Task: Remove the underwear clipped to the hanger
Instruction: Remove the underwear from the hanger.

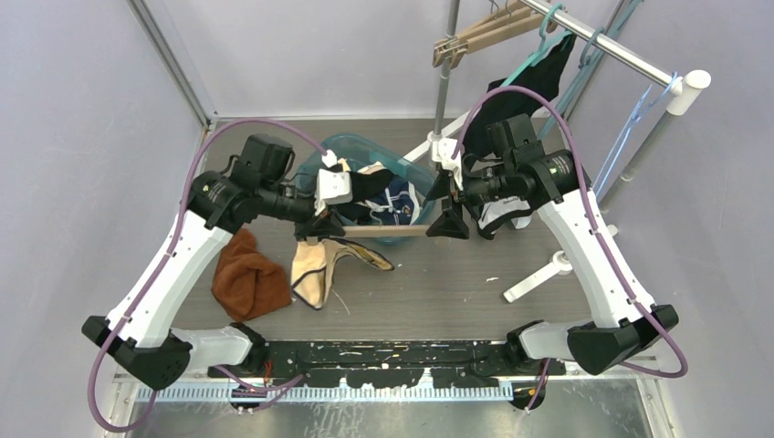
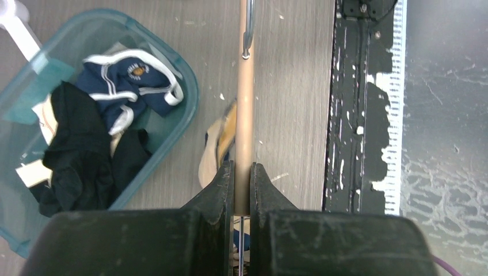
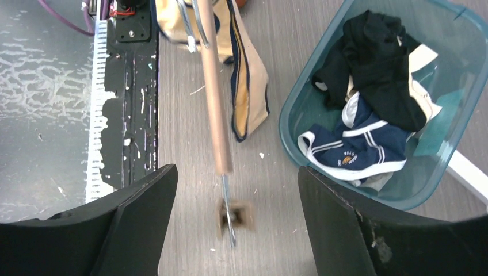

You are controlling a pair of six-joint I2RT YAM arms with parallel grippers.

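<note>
Near edge: black base rail (image 1: 383, 351), both arms bolted to it.
Grey wood-grain table (image 1: 438, 283): crumpled rust-brown cloth (image 1: 246, 278) lies near the left arm.
Beside it, the beige underwear with navy trim (image 1: 315, 274) sags from the left end of the tan wooden hanger bar (image 1: 388, 231) onto the table.
Whether a clip at that end grips the fabric is unclear; that spot is crowded in all views.
Left gripper (image 2: 241, 167): fingers clamped tight on the bar, one on each side of it.
Right gripper (image 3: 236, 172): fingers spread wide on either side of the bar's other end, touching nothing.
Wire clip (image 3: 233, 215) at that end is blurred and looks bare.
Beyond the bar: translucent teal plastic bin (image 2: 193, 95) holding a navy brief with white trim (image 3: 357, 152) and black garments (image 3: 380, 63).
Far right: metal rack rail (image 1: 602, 41) with more hangers.
</note>
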